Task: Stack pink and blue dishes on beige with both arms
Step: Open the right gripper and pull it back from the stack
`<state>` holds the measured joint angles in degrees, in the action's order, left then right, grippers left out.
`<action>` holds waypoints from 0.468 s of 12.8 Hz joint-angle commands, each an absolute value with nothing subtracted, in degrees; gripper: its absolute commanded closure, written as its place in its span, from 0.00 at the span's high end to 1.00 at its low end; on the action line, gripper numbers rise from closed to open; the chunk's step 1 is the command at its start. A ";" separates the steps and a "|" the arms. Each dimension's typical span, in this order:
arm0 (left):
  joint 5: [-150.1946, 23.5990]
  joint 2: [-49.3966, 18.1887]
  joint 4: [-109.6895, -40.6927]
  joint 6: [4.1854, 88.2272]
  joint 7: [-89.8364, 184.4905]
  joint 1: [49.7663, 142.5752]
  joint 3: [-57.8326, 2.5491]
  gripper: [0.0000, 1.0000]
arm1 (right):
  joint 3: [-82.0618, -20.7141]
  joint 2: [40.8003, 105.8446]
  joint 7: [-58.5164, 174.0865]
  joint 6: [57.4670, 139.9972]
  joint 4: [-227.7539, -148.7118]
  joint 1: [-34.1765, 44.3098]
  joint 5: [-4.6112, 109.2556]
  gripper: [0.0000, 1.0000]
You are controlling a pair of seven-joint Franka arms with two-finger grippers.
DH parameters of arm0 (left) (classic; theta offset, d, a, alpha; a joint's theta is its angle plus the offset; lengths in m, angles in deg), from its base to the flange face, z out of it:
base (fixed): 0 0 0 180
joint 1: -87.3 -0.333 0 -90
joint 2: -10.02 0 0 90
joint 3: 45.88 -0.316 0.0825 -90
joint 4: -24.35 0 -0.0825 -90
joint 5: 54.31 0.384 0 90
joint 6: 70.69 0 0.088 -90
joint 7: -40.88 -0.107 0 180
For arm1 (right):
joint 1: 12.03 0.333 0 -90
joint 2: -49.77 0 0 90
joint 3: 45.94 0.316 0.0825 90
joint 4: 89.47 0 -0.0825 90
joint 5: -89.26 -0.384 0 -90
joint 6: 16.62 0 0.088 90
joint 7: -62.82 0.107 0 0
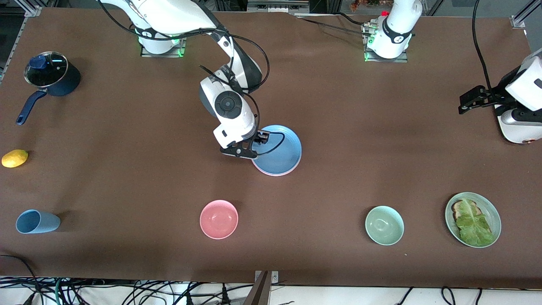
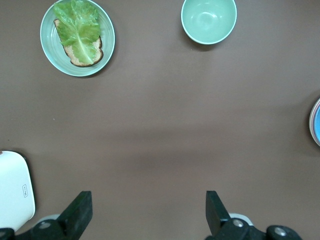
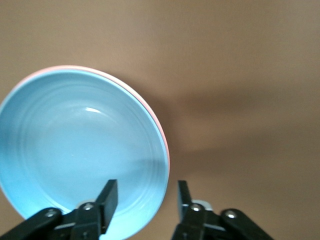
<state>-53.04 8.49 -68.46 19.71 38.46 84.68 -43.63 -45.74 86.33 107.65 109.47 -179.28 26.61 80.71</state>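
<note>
The blue plate (image 1: pixel 281 152) lies in the middle of the table on top of the pink plate (image 1: pixel 275 173), of which only a thin rim (image 3: pixel 152 112) shows. No beige plate shows in any view. My right gripper (image 1: pixel 255 147) is low at the blue plate's (image 3: pixel 75 150) edge toward the right arm's end. It (image 3: pixel 147 197) is open, one finger over the dish, the other outside the rim, not gripping. My left gripper (image 1: pixel 469 101) waits open over bare table at the left arm's end, nothing between its fingers (image 2: pixel 148 210). A sliver of the stack (image 2: pixel 317 122) shows in its view.
Near the front camera stand a blue cup (image 1: pixel 37 221), a pink bowl (image 1: pixel 218 219), a mint-green bowl (image 1: pixel 384 225) and a green plate (image 1: pixel 493 209) with toast and lettuce. A lidded dark pot (image 1: pixel 51 74) and a lemon (image 1: pixel 15 158) sit at the right arm's end.
</note>
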 commanded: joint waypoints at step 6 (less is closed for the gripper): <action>-53.69 9.31 -69.26 19.92 37.80 84.84 -43.86 1.00 | -55.05 76.33 94.58 93.08 -173.76 21.63 80.99 1.00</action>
